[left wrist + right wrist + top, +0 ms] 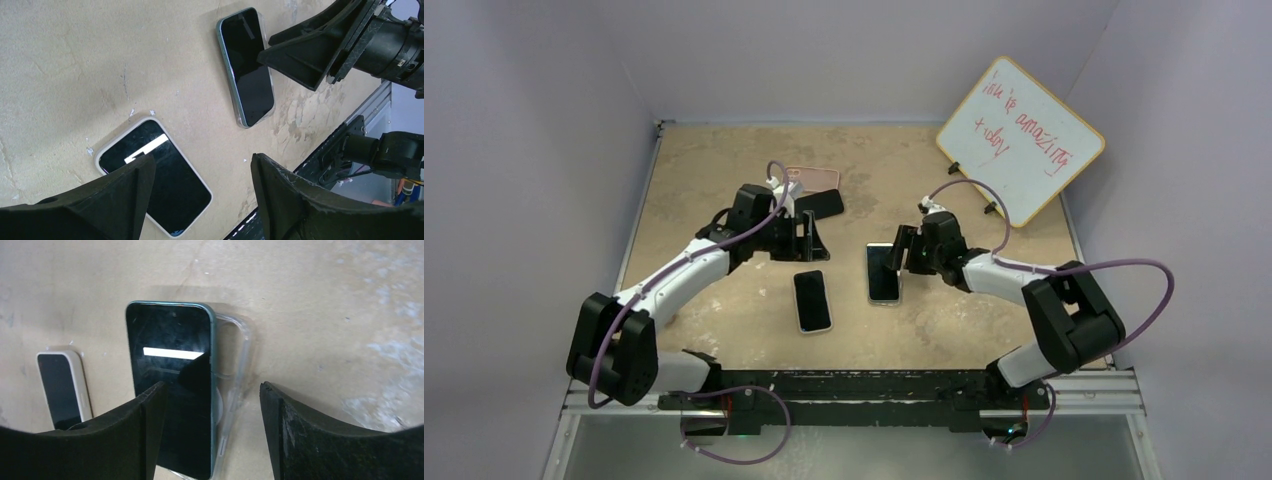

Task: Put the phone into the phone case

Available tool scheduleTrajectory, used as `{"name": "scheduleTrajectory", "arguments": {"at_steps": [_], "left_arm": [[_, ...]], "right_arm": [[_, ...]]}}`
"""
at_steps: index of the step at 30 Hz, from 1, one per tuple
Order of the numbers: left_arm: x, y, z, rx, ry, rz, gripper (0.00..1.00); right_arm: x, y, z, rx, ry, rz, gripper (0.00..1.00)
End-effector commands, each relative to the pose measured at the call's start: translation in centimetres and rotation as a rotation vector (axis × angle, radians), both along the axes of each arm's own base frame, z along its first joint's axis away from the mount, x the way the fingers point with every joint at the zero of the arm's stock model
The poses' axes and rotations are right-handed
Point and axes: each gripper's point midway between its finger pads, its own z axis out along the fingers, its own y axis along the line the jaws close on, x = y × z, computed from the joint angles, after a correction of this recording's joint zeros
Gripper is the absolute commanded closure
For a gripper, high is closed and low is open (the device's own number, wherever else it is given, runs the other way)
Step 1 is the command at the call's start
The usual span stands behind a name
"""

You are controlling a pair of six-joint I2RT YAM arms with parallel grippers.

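The tan tabletop [724, 170] carries everything, with a scribbled whiteboard [1019, 140] propped at its far right corner. Near the middle, the right pincer [902, 250] hangs spread just above the right long edge of the green-edged phone [170, 390]. The phone lies face up on the clear case [235, 365] but skewed, so the case's rim and camera cut-out stick out along one long side. It looks laid on rather than seated, which would explain the open straddle: ready to nudge or press it square. To its left, the left pincer [202, 160] is also spread and gripping nothing, poised over a white-rimmed phone [812, 300], perhaps only waiting. Farther back lie a pink case [812, 178] and a dark phone [826, 203].
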Motion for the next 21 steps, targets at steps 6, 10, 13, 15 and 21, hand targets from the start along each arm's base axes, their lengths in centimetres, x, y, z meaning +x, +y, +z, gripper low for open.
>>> {"name": "scheduleTrajectory", "arguments": {"at_steps": [6,10,13,15,21], "left_arm": [[0.9,-1.5,-1.2,-0.037,0.0,0.004,0.33],[1.8,-3.3,-2.0,-0.04,0.013,-0.02,0.39],[2.8,-4.9,-2.2,-0.052,0.017,-0.032,0.43],[3.7,-6.1,-2.4,-0.061,0.018,-0.039,0.46],[5.0,-8.3,-4.2,-0.046,0.042,-0.054,0.51]], "right_arm": [[-0.3,3.1,0.1,0.097,0.014,0.15,0.39],[-0.9,3.8,0.5,0.119,0.005,0.172,0.46],[-1.1,3.8,0.5,0.122,0.008,0.164,0.5],[-1.3,3.5,0.3,0.116,0.019,0.148,0.52],[-2.1,3.3,-0.7,0.129,0.075,0.115,0.56]]}}
